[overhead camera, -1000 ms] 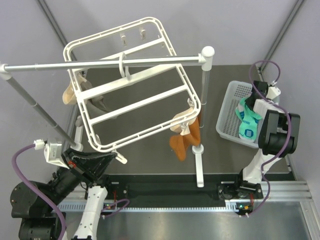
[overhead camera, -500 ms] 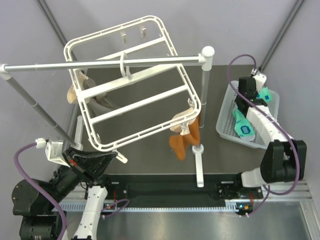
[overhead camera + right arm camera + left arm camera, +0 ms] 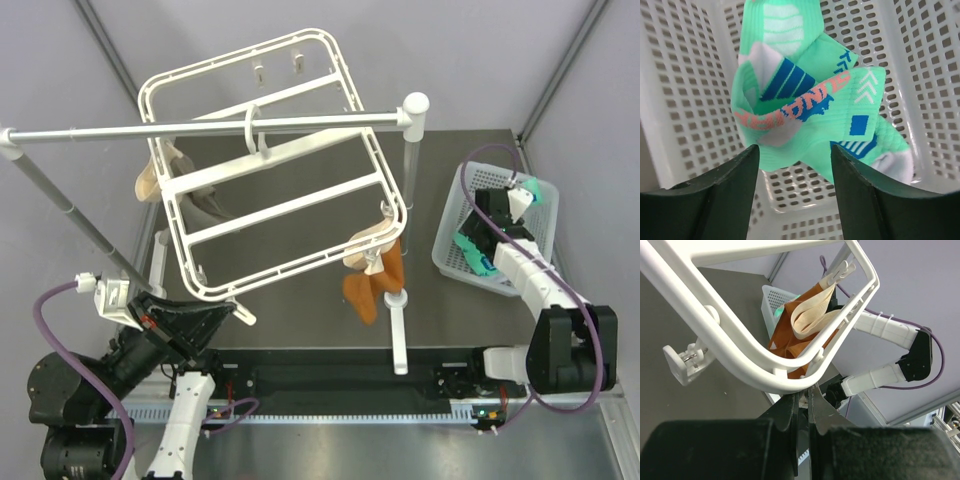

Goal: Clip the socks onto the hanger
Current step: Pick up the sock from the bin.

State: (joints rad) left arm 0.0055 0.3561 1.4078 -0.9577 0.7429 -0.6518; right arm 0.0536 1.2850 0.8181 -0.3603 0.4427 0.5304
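Note:
Teal-green socks (image 3: 805,100) with blue and white patches lie crumpled on the floor of the white perforated basket (image 3: 685,100). My right gripper (image 3: 792,150) hovers open just over them, one finger on each side, gripping nothing. From above, the right gripper (image 3: 477,240) is inside the basket (image 3: 447,250) with teal fabric (image 3: 537,190) showing beside it. The white hanger (image 3: 270,160) hangs tilted from the grey rail (image 3: 200,128). My left gripper (image 3: 803,391) is shut on the hanger's (image 3: 740,360) lower rim.
An orange sock (image 3: 370,285) and a beige sock (image 3: 150,175) hang clipped to the hanger. A spare clip (image 3: 685,360) dangles from the frame. The rail's upright post (image 3: 400,320) stands between both arms.
My right gripper rose a little in the basket, moved across and began to open above the socks. The hanger has swung slightly with the left gripper.

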